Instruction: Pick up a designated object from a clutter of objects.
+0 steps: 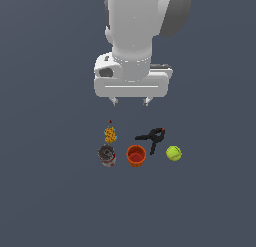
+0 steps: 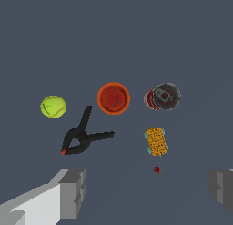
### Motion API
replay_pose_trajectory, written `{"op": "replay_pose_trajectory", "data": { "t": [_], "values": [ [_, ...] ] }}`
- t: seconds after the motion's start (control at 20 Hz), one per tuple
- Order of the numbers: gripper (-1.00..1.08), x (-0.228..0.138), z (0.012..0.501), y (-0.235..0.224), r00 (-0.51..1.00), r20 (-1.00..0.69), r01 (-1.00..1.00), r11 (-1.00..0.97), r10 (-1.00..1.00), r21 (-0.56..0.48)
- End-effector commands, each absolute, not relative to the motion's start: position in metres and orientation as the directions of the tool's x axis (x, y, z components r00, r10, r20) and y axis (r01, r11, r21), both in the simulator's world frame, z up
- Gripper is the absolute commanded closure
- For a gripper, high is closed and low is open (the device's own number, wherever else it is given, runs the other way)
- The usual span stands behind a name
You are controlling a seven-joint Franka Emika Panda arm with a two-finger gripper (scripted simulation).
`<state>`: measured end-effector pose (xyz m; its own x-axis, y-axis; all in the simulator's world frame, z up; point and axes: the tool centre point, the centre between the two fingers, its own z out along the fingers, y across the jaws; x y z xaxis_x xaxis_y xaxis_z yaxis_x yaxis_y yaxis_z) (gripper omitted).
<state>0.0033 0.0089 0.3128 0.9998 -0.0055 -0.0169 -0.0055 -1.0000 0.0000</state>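
Pincer (image 1: 131, 101) hangs spread and empty above the tabletop (image 1: 50, 191). Block (image 1: 110, 134), small and gridded, sits just beside the can (image 1: 106, 155). I judge it light and stiff; I'd grip its flat sides.

We see the orange-yellow gridded block (image 1: 110, 134) (image 2: 156, 141) lying flat on the grey floor, a small boxy piece with blue along its edges and a tiny red tip (image 1: 110, 122) (image 2: 157, 170) set a little apart from its end. It belongs to a cluster: the grey-and-red can (image 1: 106, 155) (image 2: 162, 97) just beside it, the orange-red cup (image 1: 136, 155) (image 2: 113, 98), the black clamp (image 1: 151, 138) (image 2: 82, 136) towards the exterior view's right, and the yellow-green ball (image 1: 173, 153) (image 2: 53, 106) farthest right.
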Motion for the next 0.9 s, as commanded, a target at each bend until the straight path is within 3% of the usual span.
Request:
{"op": "replay_pose_trajectory", "data": {
  "t": [0.0,0.85],
  "values": [
    [-0.92,0.003,0.313,0.009,1.000,-0.017,-0.006,-1.000,-0.006,0.000],
    [-0.92,0.002,0.303,0.020,0.998,-0.029,0.054,-0.998,0.053,0.033]
  ]
}}
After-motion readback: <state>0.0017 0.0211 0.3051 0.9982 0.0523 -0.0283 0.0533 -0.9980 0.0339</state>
